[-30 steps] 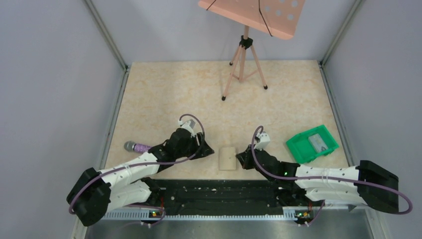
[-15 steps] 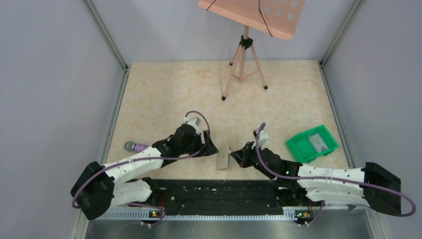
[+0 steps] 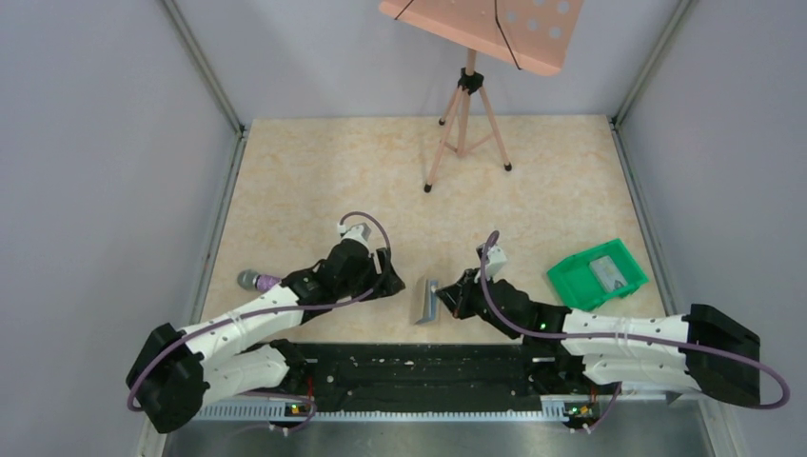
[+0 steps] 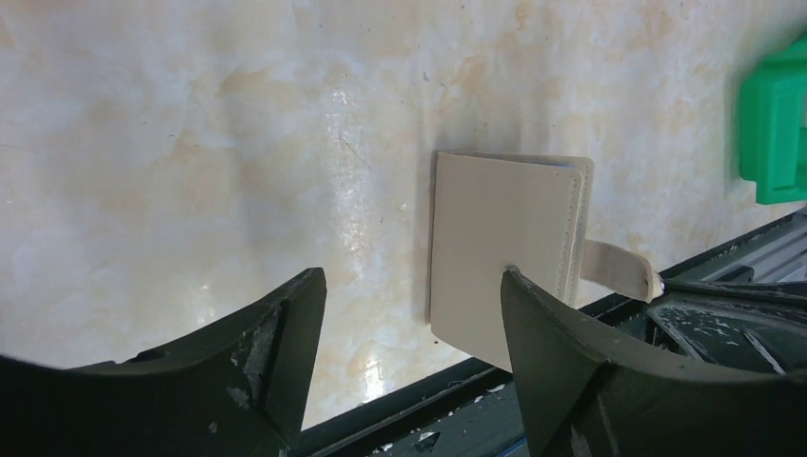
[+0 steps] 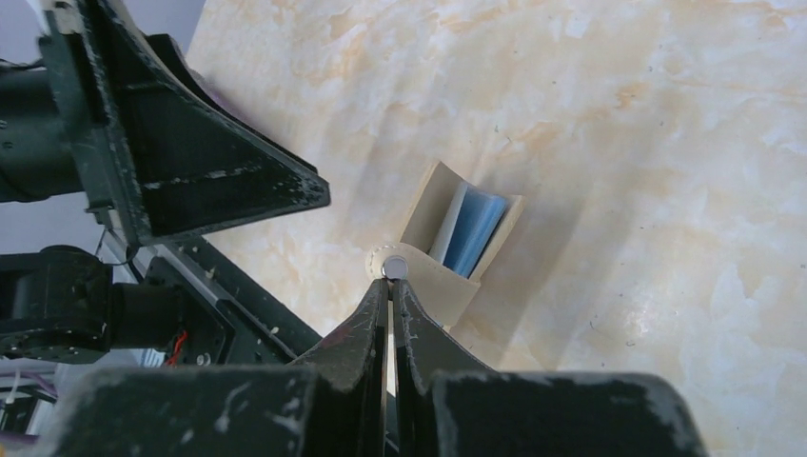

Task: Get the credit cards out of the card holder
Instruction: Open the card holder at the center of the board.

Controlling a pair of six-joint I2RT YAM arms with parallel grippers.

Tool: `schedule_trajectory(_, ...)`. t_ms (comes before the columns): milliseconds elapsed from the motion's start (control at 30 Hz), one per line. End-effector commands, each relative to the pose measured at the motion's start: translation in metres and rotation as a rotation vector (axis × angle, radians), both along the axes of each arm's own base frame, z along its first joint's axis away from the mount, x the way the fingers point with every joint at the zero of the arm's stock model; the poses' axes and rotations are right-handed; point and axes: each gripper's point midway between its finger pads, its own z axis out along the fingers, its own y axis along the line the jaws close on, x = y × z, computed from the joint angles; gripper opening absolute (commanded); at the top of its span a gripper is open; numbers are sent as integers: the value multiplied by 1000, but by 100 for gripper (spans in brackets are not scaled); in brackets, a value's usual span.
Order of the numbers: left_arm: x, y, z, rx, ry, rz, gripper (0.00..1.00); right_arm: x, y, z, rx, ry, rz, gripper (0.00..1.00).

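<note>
The card holder (image 3: 425, 301) stands tilted on its edge near the table's front, beige outside, a little open. Its blue inside (image 5: 473, 233) shows in the right wrist view, with a pale strip beside it that may be a credit card's edge. My right gripper (image 3: 448, 297) is shut on the holder's beige snap strap (image 5: 390, 263). My left gripper (image 3: 395, 286) is open and empty just left of the holder, its jaws wide apart with the holder (image 4: 500, 248) beyond the right finger. A pale grey flat card (image 3: 609, 273) lies in the green tray.
The green plastic tray (image 3: 571, 286) sits at the right, also in the left wrist view (image 4: 776, 133). A purple microphone (image 3: 259, 280) lies left of my left arm. A tripod stand (image 3: 466, 124) is at the back. The black base rail (image 3: 419, 367) runs along the near edge.
The holder lay flat and closed a second ago. My right gripper has pulled its strap side up and left, so it now stands on edge, partly open. My left gripper shifted slightly.
</note>
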Motion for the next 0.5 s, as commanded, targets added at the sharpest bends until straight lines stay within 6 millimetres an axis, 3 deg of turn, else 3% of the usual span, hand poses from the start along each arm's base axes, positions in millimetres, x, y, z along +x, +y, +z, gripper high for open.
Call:
schedule_trajectory(0,12,5,29,-16,-85,53,72,9,11,28,50,-36,-6,0)
schedule_trajectory(200,2,-10,51,-86,-84,-33,68,10,10,26,35,-30,-10,0)
schedule_trajectory(300,0,-20,66,-130,-93,-85,67,10,13,36,68,-46,-2,0)
schedule_trajectory(400,3,-20,67,-111,-93,-82,69,12,17,44,61,-64,1,0)
schedule_trajectory(467,6,-17,60,-80,-81,-65,69,14,16,37,28,-57,-5,0)
